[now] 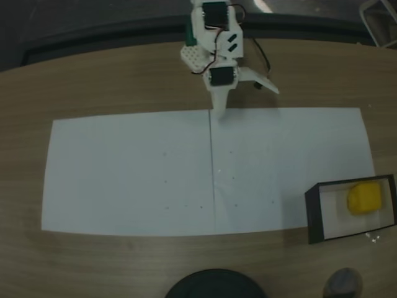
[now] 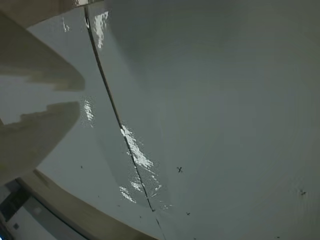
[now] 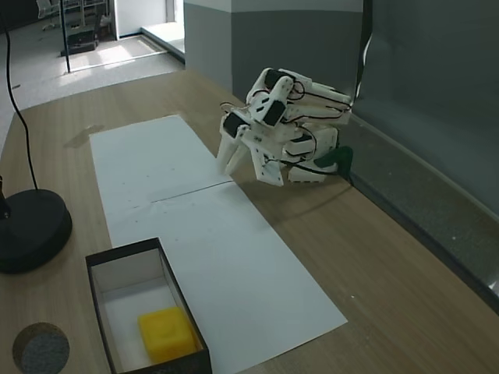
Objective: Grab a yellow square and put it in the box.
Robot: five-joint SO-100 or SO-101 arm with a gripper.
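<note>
In a fixed view from above, a wooden table (image 1: 124, 81) carries two white paper sheets (image 1: 130, 174) laid side by side, their seam running up the middle. The arm (image 1: 214, 43) sits folded at twelve o'clock, its gripper (image 1: 221, 110) pointing down at the top of the seam; the fingers look drawn together here. The box (image 1: 315, 214), black-walled and white inside, lies at about four o'clock from the gripper, well apart from it, and the yellow square (image 1: 364, 197) rests inside it. A dark round base (image 1: 214, 284) shows at six o'clock on the table's edge.

In the wrist view, the gripper (image 2: 75, 95) enters from nine o'clock, its two pale fingers close together with only a thin gap between them, holding nothing, above the glossy paper and its dark seam (image 2: 117, 117).

In another fixed view, from the side, the table stands by a grey wall (image 3: 437, 93), with a lit floor beyond at eleven o'clock. The arm (image 3: 288, 125) is folded, its gripper (image 3: 226, 160) tipped down over the sheets. The box (image 3: 148, 251) lies at seven o'clock from it, the yellow square (image 3: 166, 333) inside. The round base (image 3: 31, 230) sits at nine o'clock.
</note>
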